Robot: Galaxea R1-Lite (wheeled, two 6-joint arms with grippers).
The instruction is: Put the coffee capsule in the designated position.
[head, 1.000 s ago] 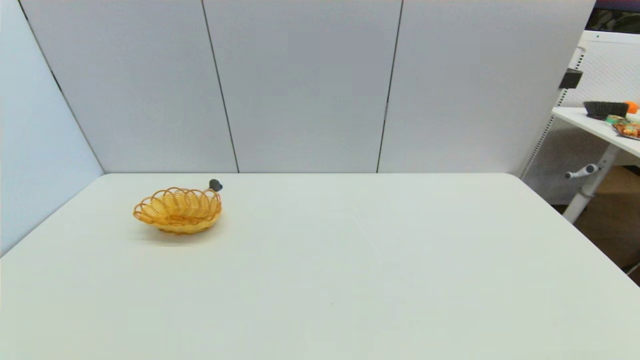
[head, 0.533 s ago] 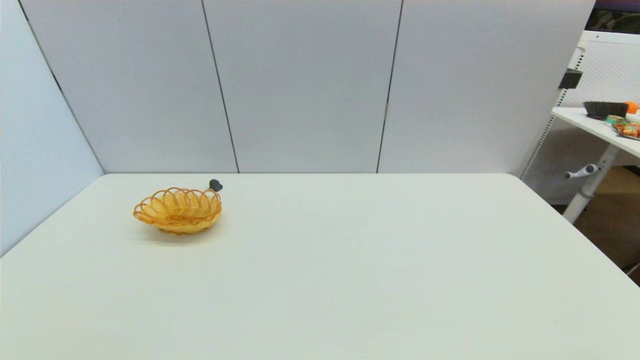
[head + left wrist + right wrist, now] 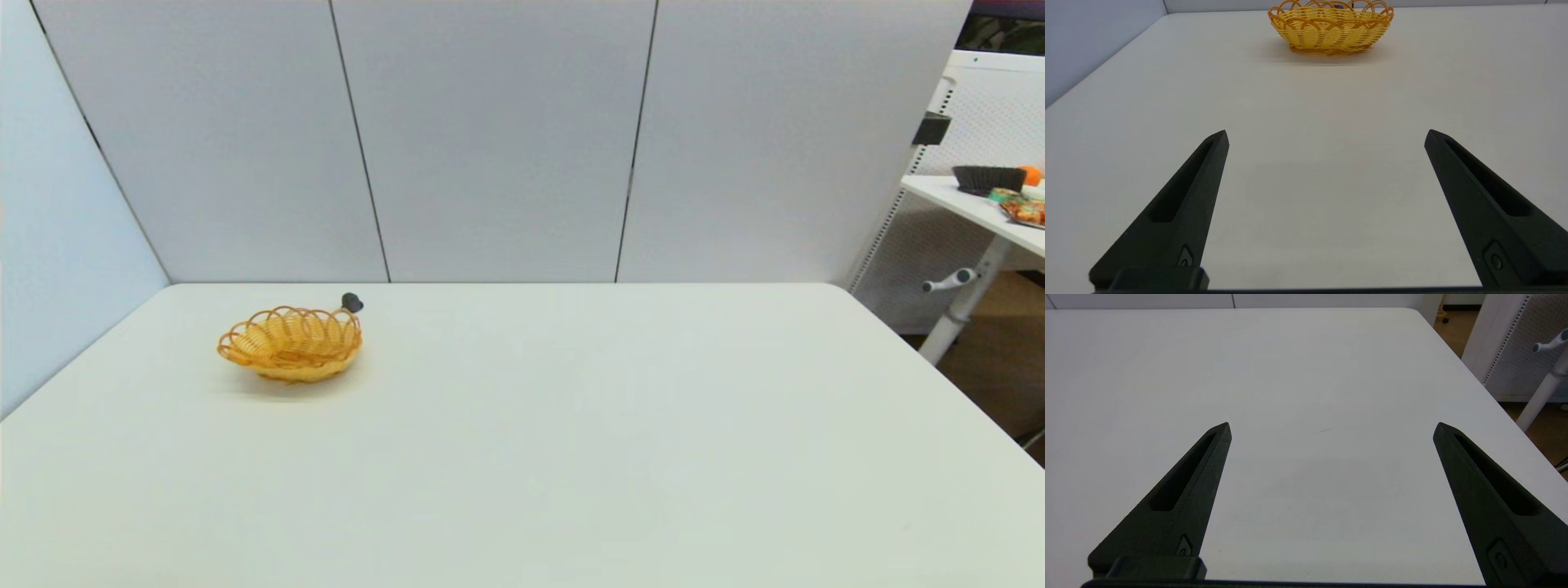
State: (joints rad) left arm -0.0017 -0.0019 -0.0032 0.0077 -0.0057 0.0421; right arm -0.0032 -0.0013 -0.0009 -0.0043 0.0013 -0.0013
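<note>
Coffee capsule (image 3: 352,302) on table (image 3: 571,425) just behind wicker basket (image 3: 290,343), maybe touching – left gripper (image 3: 1326,136) and right gripper (image 3: 1332,428) both spread wide, parked low

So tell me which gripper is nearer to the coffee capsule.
Left. The left gripper, fingers open, faces the basket, with the coffee capsule just behind its far rim. The right gripper, also open, faces bare table on the right; no capsule shows there.
</note>
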